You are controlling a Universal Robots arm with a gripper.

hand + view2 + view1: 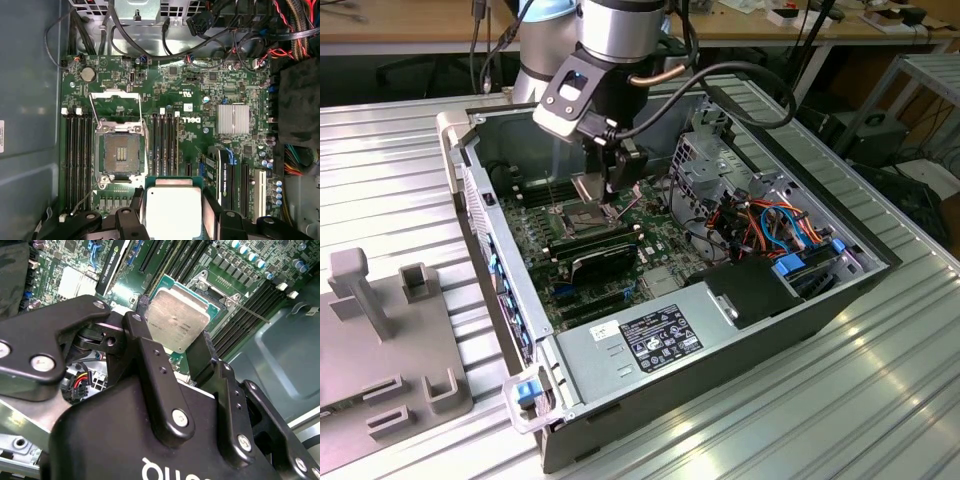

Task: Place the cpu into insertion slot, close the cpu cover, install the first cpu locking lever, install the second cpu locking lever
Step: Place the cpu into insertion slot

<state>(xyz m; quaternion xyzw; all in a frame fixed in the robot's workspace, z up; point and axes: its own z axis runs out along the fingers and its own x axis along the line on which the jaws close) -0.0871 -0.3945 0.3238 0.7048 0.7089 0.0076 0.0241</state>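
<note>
The gripper (168, 332) clamps the chip (177, 315) between part-closed jaws; in the exterior view the open socket (580, 215) lies at its eight o'clock

White logo lettering on the motherboard (200, 145), unreadable fine print on power supply label (660, 337)

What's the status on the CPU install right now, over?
Claw shut on cpu, held short of the insertion slot, not seated. Slot bare, cpu cover swung open. Nothing seen blocking the slot.
</note>
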